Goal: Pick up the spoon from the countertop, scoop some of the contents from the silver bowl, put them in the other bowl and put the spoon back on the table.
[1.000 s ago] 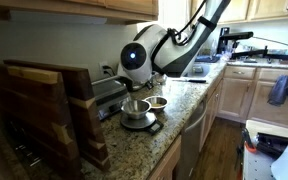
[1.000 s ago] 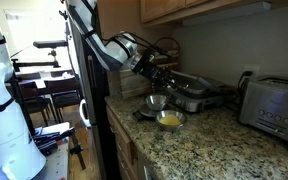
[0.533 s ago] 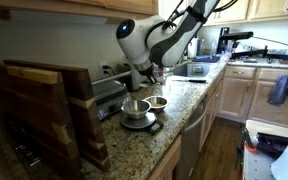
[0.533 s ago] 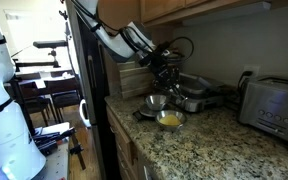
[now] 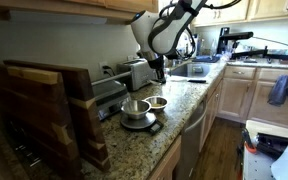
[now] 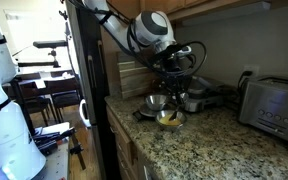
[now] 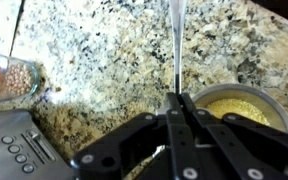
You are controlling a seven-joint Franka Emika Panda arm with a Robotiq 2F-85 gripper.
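While the gripper [image 7: 176, 106] is clamping the spoon [image 7: 176, 45], it is hovering. A yellow-filled bowl [image 7: 236, 108] is sitting on the countertop [image 7: 94, 50].

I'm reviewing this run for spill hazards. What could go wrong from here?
The end effector pinches the spoon by its thin handle, so it might twist or slip. The bowl of yellow contents lies right beside the end effector in the wrist view; a sideways move could clip its rim and scatter contents on the countertop.
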